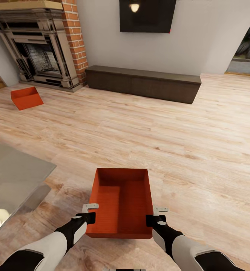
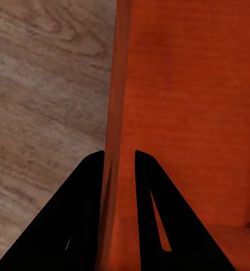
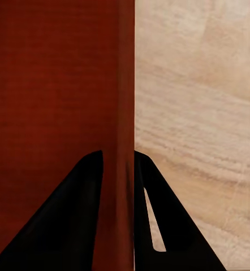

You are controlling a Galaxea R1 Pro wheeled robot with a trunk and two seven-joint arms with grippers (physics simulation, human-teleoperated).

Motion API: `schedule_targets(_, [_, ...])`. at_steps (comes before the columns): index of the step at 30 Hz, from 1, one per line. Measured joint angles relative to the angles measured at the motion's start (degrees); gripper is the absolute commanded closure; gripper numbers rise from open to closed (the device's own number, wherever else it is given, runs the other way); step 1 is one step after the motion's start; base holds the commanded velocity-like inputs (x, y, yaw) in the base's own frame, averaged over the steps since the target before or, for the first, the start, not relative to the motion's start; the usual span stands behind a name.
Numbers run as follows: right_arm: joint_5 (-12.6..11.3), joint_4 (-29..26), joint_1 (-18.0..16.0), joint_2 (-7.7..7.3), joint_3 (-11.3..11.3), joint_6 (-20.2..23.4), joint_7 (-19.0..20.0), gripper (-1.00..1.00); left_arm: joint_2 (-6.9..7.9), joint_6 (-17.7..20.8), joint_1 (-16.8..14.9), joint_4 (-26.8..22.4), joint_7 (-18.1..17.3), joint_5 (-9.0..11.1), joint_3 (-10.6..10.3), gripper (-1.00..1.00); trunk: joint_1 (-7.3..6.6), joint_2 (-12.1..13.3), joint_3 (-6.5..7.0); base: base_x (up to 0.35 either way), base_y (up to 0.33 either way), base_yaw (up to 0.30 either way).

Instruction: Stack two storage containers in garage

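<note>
The open orange-red rectangular plastic bin (image 1: 121, 203) sits at six o'clock over the wood-plank floor (image 1: 200, 150). The left pincer (image 2: 119, 169) and right pincer (image 3: 118, 169) each pinch a thin side wall. It appears light, rigid, smooth-sided; rim holds suit. The second orange-red bin (image 1: 26, 98) lies at ten o'clock.

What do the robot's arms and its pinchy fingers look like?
The left arm and right arm are smooth white shells with black parts at the wrists and near the shoulders. Small light grey brackets stick out near each wrist. The left gripper and right gripper each have two flat black fingers shaped like pointed wedges. No cables or markings show.
</note>
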Motion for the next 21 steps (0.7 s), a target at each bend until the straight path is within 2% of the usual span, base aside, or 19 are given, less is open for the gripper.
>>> schedule_targets(21, [-0.2, 0.0, 0.0, -0.01, 0.2, -0.1, 0.0, 1.0, 0.0, 0.0, 0.0, 0.0, 0.0, 0.0, 0.0, 1.0, -4.61, 8.4, 3.77, 0.0, 0.0, 0.0])
